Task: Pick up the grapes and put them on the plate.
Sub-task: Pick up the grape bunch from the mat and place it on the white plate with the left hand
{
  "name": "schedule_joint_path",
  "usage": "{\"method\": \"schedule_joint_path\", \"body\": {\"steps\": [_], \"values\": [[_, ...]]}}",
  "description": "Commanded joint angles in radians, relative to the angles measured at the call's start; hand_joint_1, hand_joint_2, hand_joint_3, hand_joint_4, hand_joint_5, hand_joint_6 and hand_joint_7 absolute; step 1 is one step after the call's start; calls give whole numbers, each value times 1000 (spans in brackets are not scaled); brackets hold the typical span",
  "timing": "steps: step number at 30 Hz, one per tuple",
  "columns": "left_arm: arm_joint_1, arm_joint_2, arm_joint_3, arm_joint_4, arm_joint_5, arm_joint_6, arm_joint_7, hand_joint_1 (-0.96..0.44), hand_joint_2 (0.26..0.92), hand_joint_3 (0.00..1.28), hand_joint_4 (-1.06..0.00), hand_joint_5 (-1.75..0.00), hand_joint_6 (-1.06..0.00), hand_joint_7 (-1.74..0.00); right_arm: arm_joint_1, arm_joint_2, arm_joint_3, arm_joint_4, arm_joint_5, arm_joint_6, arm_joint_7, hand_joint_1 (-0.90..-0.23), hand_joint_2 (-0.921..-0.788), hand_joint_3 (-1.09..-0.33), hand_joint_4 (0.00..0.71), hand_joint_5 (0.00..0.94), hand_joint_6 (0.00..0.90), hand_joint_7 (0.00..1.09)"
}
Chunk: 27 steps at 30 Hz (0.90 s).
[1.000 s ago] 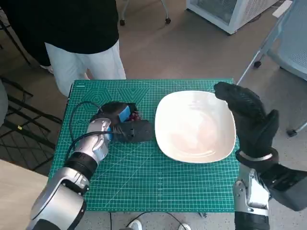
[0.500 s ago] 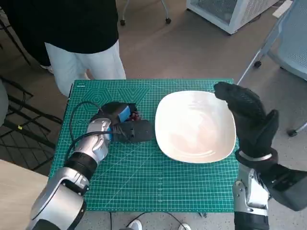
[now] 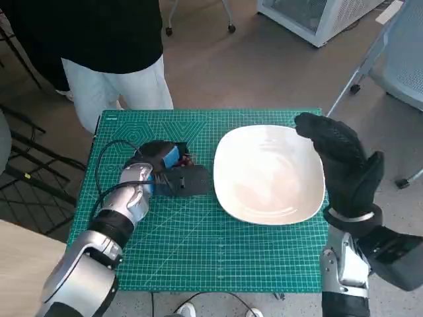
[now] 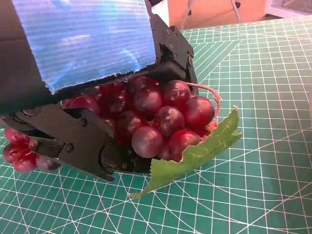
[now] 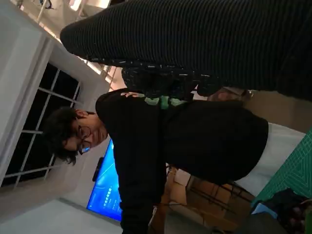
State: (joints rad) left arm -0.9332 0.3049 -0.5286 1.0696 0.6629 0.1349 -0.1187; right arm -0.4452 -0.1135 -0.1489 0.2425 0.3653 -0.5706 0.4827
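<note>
Wrapping over the grapes, the left robot hand has its black fingers curled round the cluster, which lies on the green cutting mat covering the table, just left of the white plate and not touching it. The left wrist view shows the bunch against the palm, with a green leaf fanned out on the mat and a thin pinkish stem looping off the top. Whether the bunch is lifted clear of the mat I cannot tell; a few berries poke out past the fingers on the far side.

The grapes look glossy, round and light, probably plastic, so I judge them slippery and loosely strung: single berries may swing or slide out. The best hold is around the thick middle of the cluster, not the leaf or the stem, which look flimsy.

Farther right, the right robot hand in its knitted glove is raised beside the plate's edge, fingers together, holding nothing. Beyond the table stands a person in a dark top and pale trousers.

No brand or label is readable; the mat carries printed grid lines, diagonals and hexagons.
</note>
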Motion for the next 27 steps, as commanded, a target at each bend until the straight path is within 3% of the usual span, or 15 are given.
{"method": "schedule_joint_path", "body": {"steps": [1,11,22,27], "values": [[41,16,0,-9,0,8,-17,6,920,203,-476,-1565,-579,-1039,18,5,2,12,-12,2,-9,-497,-921,-595,309,0,17,519],[73,65,30,-163,-10,19,-46,5,920,207,-465,-1574,-582,-1039,12,8,0,22,-17,-5,-10,-500,-921,-594,310,0,17,519],[173,152,84,-526,3,77,-115,6,921,229,-478,-1556,-516,-1107,2,6,-5,39,-16,-16,-7,-503,-921,-591,311,1,18,518],[219,183,118,-676,11,89,-117,4,921,232,-472,-1435,-483,-1278,-4,5,-7,46,-18,-23,-9,-506,-921,-590,311,1,19,517]]}}
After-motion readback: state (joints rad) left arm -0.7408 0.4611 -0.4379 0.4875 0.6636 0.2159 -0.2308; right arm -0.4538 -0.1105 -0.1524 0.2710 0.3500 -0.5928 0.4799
